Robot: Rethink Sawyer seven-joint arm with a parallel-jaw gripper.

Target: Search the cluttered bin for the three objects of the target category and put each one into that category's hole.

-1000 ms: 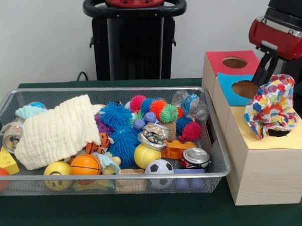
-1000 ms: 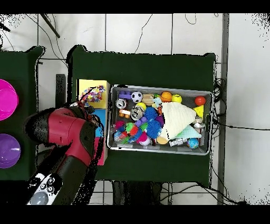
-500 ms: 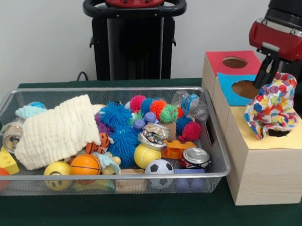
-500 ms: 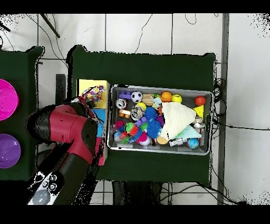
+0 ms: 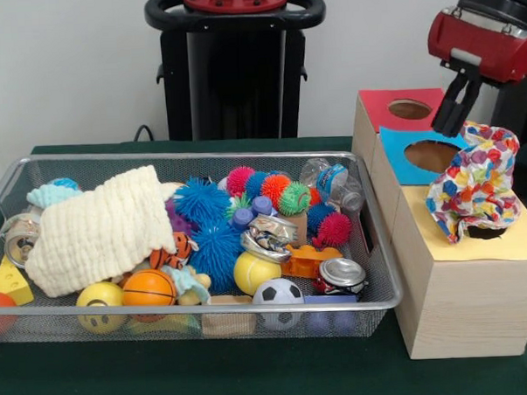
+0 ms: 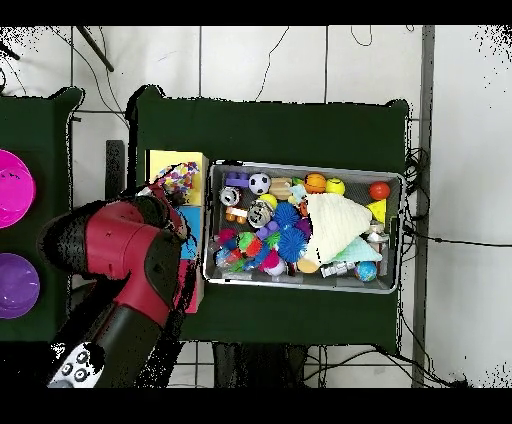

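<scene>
A multicoloured spotted cloth (image 5: pixel 473 184) lies bunched on the yellow top (image 5: pixel 521 239) of the wooden box, covering most of the dark hole (image 5: pixel 486 232) there. In the overhead view the cloth (image 6: pixel 177 180) shows at the box's yellow end. My gripper (image 5: pixel 453 119) hangs just above the cloth's upper left corner, over the blue section's hole (image 5: pixel 432 155). It is closed and holds nothing. In the overhead view the red arm (image 6: pixel 130 250) hides it. A cream waffle cloth (image 5: pixel 99 226) is draped over the left part of the wire bin (image 5: pixel 207 312).
The bin holds spiky balls (image 5: pixel 204 231), a yellow ball (image 5: pixel 254 272), a small football (image 5: pixel 277 293), crushed cans (image 5: pixel 341 273), a plastic bottle (image 5: pixel 333 181) and a basketball (image 5: pixel 148 288). The box's red section has an uncovered hole (image 5: pixel 409 109). Pink (image 6: pixel 12 188) and purple (image 6: pixel 15 285) bowls sit on a side table.
My gripper has risen off the top of the spotted cloth and shifted a little left. The cloth stays on the yellow section, its top slightly higher.
</scene>
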